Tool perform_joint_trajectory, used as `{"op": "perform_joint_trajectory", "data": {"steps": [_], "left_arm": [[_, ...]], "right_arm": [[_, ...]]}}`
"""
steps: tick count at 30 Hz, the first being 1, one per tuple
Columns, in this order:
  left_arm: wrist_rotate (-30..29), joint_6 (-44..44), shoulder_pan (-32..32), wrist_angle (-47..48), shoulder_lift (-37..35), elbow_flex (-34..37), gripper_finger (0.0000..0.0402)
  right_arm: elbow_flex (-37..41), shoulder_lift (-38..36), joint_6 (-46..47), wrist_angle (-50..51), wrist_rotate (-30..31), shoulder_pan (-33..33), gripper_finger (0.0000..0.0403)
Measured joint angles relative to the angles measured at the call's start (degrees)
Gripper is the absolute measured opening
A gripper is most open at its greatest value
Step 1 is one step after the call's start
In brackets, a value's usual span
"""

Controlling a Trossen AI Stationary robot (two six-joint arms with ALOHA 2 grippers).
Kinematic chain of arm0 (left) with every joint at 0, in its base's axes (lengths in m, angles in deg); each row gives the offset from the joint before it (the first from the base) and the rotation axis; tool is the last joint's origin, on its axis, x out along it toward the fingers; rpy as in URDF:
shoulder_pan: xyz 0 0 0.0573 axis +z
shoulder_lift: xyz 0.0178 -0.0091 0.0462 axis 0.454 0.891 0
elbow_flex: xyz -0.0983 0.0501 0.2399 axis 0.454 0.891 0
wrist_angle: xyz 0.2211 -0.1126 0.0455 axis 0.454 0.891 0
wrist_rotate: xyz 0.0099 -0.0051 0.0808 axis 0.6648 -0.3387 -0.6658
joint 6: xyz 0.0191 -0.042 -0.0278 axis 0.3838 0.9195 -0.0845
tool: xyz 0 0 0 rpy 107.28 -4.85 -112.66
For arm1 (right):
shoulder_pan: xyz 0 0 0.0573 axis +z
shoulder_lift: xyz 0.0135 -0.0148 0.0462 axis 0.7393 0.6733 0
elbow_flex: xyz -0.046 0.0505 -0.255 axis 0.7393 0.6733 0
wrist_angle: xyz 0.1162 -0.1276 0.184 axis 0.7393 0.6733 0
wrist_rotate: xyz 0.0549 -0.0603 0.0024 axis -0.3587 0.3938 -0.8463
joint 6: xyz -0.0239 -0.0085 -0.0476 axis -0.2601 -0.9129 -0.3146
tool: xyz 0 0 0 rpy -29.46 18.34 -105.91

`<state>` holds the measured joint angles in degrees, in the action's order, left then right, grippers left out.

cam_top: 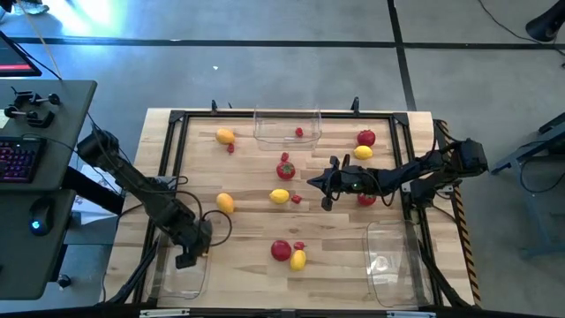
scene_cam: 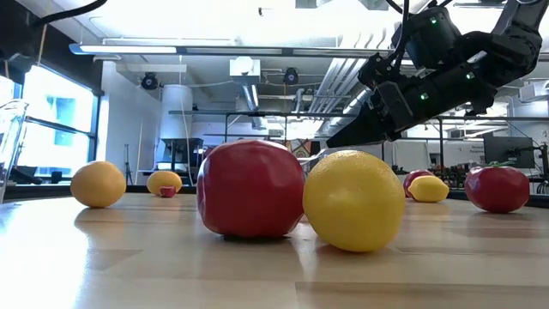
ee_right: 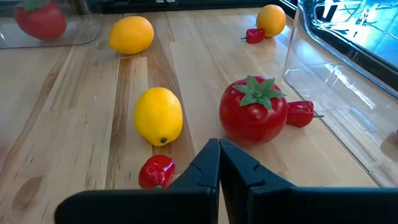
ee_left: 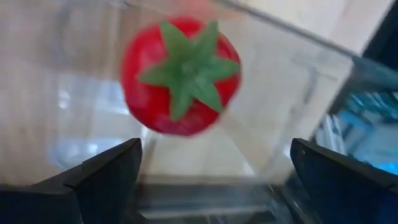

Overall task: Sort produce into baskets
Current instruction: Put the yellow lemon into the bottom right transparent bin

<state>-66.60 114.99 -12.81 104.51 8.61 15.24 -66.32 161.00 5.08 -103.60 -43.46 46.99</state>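
Observation:
My left gripper (cam_top: 187,258) (ee_left: 214,150) stands open over the clear basket (cam_top: 181,276) at the table's near left corner, pointing steeply down. A red tomato (ee_left: 180,74) with a green top shows blurred inside that basket, between and beyond the fingers, apart from them. My right gripper (cam_top: 323,182) (ee_right: 219,155) hangs shut above the table's middle, holding nothing. In front of it lie a yellow lemon (ee_right: 158,115), a tomato (ee_right: 254,111) and a small red pepper (ee_right: 157,171). A second basket (cam_top: 288,125) stands at the far edge with a small red pepper in it, a third (cam_top: 388,261) at the near right.
Loose produce lies spread over the wooden table: an orange oval (cam_top: 225,136), another (cam_top: 225,203), a dark red fruit beside a lemon (cam_top: 298,259), a tomato (cam_top: 366,137) above a lemon (cam_top: 363,152). A black metal frame (cam_top: 168,159) rims the table.

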Motion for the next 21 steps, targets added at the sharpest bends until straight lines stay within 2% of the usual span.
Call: {"op": "perform_joint_trajectory", "data": {"steps": [8, 13, 16, 21], "left_arm": [[5.1, -1.1, 0.3, 0.0, -3.8, 0.0, 0.0397], [5.0, 2.4, 1.5, 0.0, -9.3, 0.0, 0.0397], [3.5, 3.9, 3.1, -0.1, -13.4, 0.0, 0.0397], [-4.7, -0.5, 8.3, -0.3, -19.9, 0.0, 0.0397]], "right_arm": [[0.0, 0.0, 0.0, 0.0, 0.0, 0.0, 0.0], [0.0, 0.0, 0.0, 0.0, 0.0, 0.0, 0.0], [0.0, 0.0, -0.3, 0.0, 0.0, 0.0, 0.0], [0.0, 0.0, -1.5, 0.0, 0.0, 0.0, 0.0]]}}
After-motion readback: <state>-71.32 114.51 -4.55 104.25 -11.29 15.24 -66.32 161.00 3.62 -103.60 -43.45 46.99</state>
